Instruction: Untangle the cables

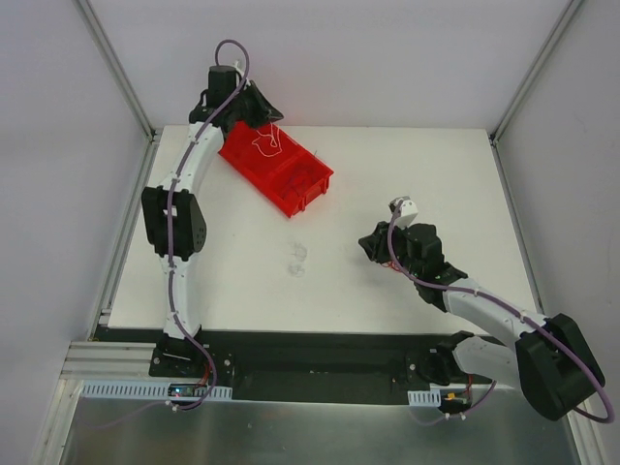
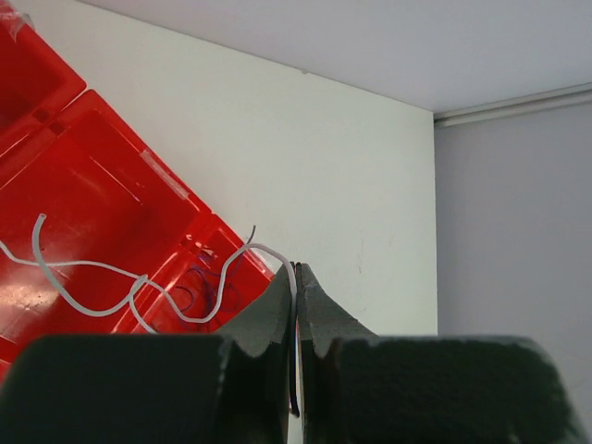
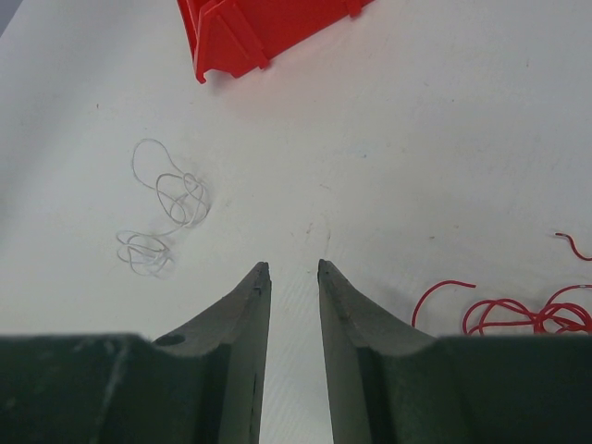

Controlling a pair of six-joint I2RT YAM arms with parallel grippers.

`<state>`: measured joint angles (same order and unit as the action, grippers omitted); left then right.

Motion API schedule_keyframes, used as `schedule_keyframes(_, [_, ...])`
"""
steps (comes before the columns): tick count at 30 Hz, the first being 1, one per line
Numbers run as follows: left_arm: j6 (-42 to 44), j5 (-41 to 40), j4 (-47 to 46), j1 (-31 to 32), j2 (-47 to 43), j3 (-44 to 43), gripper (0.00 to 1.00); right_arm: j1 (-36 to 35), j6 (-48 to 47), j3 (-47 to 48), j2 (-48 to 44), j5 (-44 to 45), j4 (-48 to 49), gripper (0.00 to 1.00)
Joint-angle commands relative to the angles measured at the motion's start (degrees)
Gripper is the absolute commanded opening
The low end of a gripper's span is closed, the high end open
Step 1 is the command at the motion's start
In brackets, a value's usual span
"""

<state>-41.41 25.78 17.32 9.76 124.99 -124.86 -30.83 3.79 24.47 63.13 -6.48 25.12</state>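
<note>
Right gripper [image 3: 291, 266] fingers slightly apart, gripping nothing, over white table [image 3: 444, 139], left gripper [image 2: 297, 270] fingers together, clamped on white cable [image 2: 264, 247], red bin [image 2: 111, 185] at table's far left, white cable trailing across its compartments, pale cable tangle [image 3: 166, 208] on table near bin, red cable tangle [image 3: 518, 314] beside right gripper

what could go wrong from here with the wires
The left end effector is shut on a white wire trailing into the red bin; pulling could snag it there or tug the bin. The right end effector hangs between a pale tangle and red wires, holding neither; a poor pinch might tighten the knots.
</note>
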Motion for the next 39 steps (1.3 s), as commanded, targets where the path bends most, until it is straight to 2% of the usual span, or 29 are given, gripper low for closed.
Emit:
schedule_keyframes(1, [-0.69,1.12,-2.29,-0.09,2.62,0.05,0.00,0.24,0.16,1.46,0.67,-0.37,2.56,0.30])
schedule_keyframes(14, [0.62,-0.03,-3.00,-1.24,8.08,-0.04,0.00,0.24,0.25,2.51,3.13,-0.99,2.39,0.30])
schedule_keyframes(26, [4.75,-2.22,-2.73,0.34,-3.69,-0.56,0.00,0.24,0.78,2.78,3.31,-1.96,2.30,0.30])
schedule_keyframes(39, [5.64,-3.63,-2.99,4.04,-8.01,4.01,0.00,0.24,0.78,2.60,2.70,-1.87,2.21,0.29])
